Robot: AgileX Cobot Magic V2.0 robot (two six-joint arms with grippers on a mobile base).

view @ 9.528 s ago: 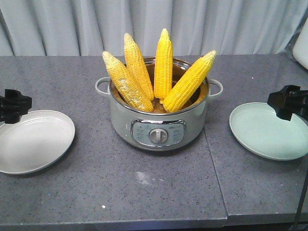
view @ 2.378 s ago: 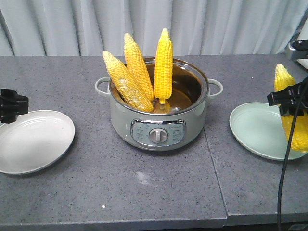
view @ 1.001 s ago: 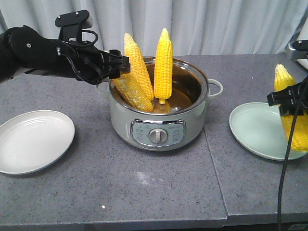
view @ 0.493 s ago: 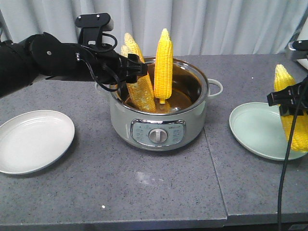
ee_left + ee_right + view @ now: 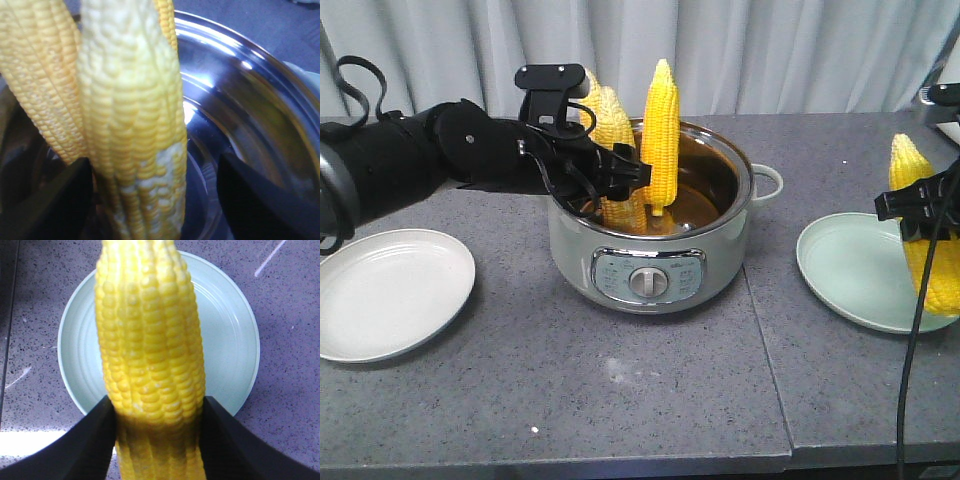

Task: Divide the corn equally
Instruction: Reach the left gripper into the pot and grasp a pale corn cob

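Corn (image 5: 660, 130) upright, tapered tips up

Four corn cobs (image 5: 660, 130) (image 5: 618, 150) (image 5: 590, 82) (image 5: 918, 230), two plates (image 5: 390, 290) (image 5: 855, 270), one pot (image 5: 650, 270)

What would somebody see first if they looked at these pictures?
Most likely the three corn cobs standing up like flowers in the silver pot in the middle of the table, with the left gripper open around one of them. Next, the right gripper holding a fourth cob upright over the green plate on the right side.
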